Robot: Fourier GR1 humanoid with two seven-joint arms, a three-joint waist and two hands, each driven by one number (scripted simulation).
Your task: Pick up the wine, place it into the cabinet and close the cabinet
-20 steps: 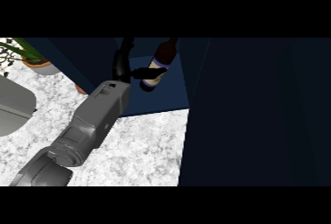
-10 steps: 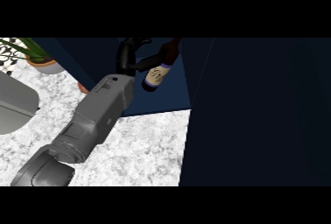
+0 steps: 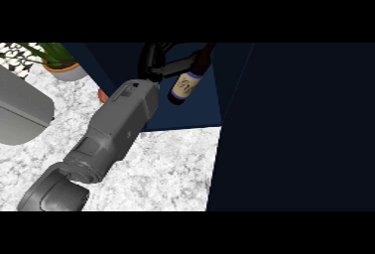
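The wine bottle (image 3: 184, 85), dark with a pale label, stands tilted inside the dark blue cabinet (image 3: 198, 116), its neck pointing up and to the right. My left hand (image 3: 155, 63) reaches into the cabinet just left of the bottle. Its thumb lies against the bottle's shoulder and its fingers curl over beside the neck. My grey forearm (image 3: 117, 124) runs from the lower left up to the hand. The right hand shows nowhere.
A wide dark cabinet door (image 3: 300, 129) fills the right side of the view. A potted plant (image 3: 60, 63) stands at the back left, and a grey rounded object (image 3: 22, 114) lies at the left edge. Something small and orange (image 3: 102, 94) peeks out beside my forearm. The marble counter (image 3: 168, 168) lies in front.
My hand and the bottle have shifted slightly up and right, deeper into the cabinet. The bottle's neck leans further right. More of the plant shows at the left.
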